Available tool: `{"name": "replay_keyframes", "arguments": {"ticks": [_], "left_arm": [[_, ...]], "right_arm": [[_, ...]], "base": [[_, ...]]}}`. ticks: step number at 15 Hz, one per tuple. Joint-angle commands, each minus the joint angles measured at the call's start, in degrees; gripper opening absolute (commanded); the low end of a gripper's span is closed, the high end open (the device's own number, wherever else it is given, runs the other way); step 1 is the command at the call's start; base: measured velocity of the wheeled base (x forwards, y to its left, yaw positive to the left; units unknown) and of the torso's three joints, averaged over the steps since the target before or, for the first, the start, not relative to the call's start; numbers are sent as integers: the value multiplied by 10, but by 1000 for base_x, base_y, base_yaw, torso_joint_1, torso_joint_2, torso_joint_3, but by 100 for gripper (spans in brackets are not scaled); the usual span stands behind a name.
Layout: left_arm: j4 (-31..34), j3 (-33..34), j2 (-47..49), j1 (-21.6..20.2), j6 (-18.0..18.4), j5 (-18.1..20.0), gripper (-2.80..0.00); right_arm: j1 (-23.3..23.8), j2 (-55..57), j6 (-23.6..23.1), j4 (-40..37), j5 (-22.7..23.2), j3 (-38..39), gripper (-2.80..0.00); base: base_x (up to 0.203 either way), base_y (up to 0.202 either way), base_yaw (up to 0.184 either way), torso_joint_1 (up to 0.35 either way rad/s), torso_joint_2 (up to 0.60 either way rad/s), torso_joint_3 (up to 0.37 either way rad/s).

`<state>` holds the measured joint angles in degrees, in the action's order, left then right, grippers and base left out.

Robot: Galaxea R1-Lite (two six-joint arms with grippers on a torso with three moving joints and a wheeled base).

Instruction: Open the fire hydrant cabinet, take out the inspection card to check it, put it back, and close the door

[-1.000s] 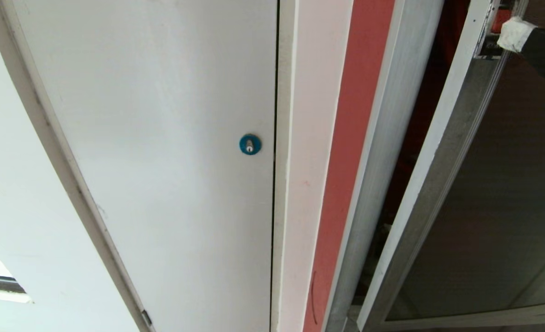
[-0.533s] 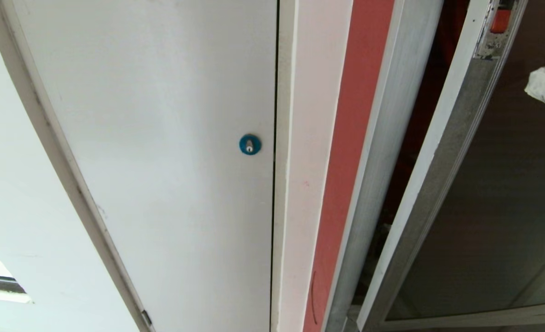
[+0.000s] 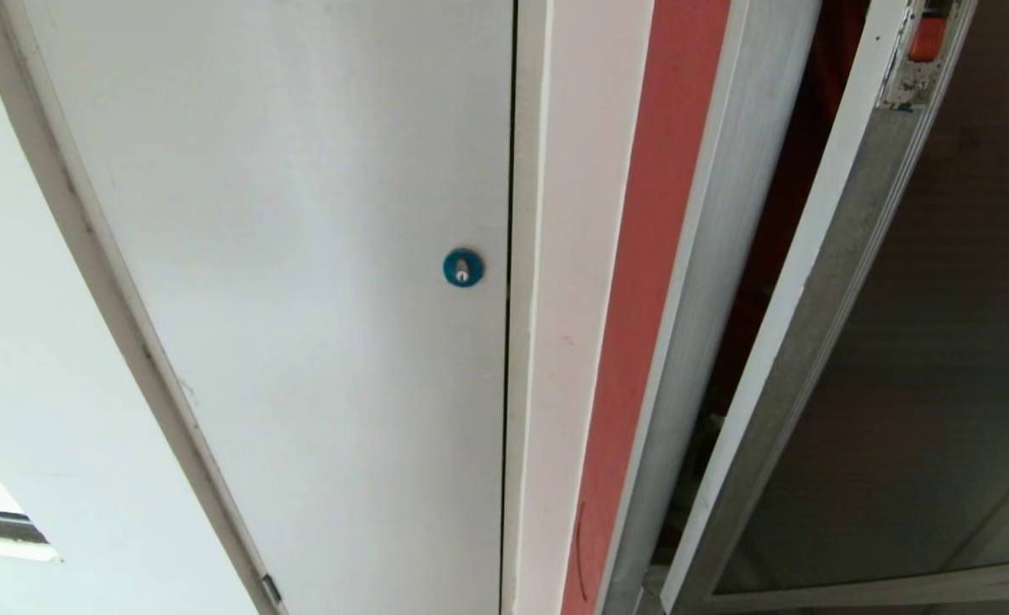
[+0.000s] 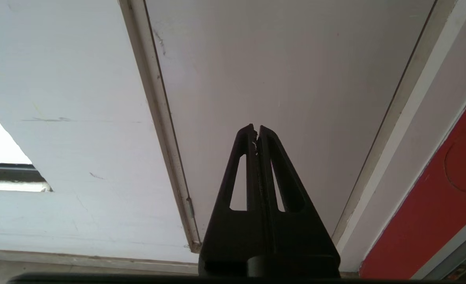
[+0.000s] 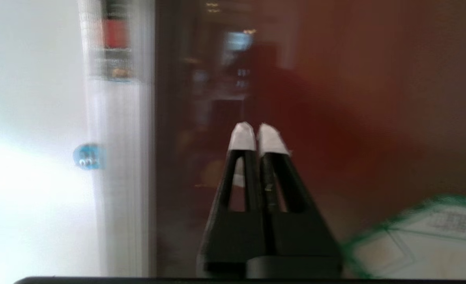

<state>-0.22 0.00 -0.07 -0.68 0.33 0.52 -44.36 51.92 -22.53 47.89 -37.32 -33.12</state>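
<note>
Right end effector [image 5: 256, 136], seen from its wrist camera: white-taped fingertips [image 5: 242, 138] pressed together, nothing between them, pointing at the dark glass of the door [image 5: 335, 98] without visible contact. A green-and-white sticker [image 5: 414, 232] lies on the glass beside the end effector; the red latch [image 5: 116, 33] sits on the door's silver frame, blurred. Left end effector [image 4: 255, 132], from its own wrist camera: black fingers closed flush and empty, facing a plain white panel [image 4: 280, 79], apart from it.

Head view, neither arm visible. The door [image 3: 940, 342] stands ajar, its silver frame swung away from the cabinet [image 3: 709, 256], leaving a dark gap that narrows downward; the latch [image 3: 927, 38] shows at the frame's upper end. The cabinet's brushed silver post adjoins a red strip [image 3: 649, 256]. Left of that, the white panel [image 3: 299, 256] carries a blue round lock [image 3: 463, 268]. The inspection card cannot be made out in any view.
</note>
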Motion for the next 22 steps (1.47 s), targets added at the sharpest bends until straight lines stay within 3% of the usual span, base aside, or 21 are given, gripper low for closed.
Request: {"name": "replay_keyframes", "arguments": {"ticks": [1,3,5,8,10,13,15,19,22], "left_arm": [[0,2,0,0,0,0,-280],[0,2,0,0,0,0,-280],[0,2,0,0,0,0,-280],[0,2,0,0,0,0,-280],[0,2,0,0,0,0,-280],[0,2,0,0,0,0,-280],[0,2,0,0,0,0,-280],[0,2,0,0,0,0,-280],[0,2,0,0,0,0,-280]], "right_arm": [[53,-18,-1,3,-2,1,-280],[113,-55,-1,-7,-7,-1,-280],[159,-118,1,-64,-11,-4,-280],[300,-205,8,-177,-12,-11,-280],[364,-263,10,-235,-8,-14,-280],[406,-339,14,-319,-2,-14,-280],[419,-385,34,-381,26,-9,-280],[433,-421,46,-388,50,75,-280],[438,-497,75,-390,158,154,-280]], "base": [[0,0,0,0,0,0],[0,0,0,0,0,0],[0,0,0,0,0,0],[0,0,0,0,0,0],[0,0,0,0,0,0],[0,0,0,0,0,0],[0,0,0,0,0,0],[0,0,0,0,0,0],[0,0,0,0,0,0]]}}
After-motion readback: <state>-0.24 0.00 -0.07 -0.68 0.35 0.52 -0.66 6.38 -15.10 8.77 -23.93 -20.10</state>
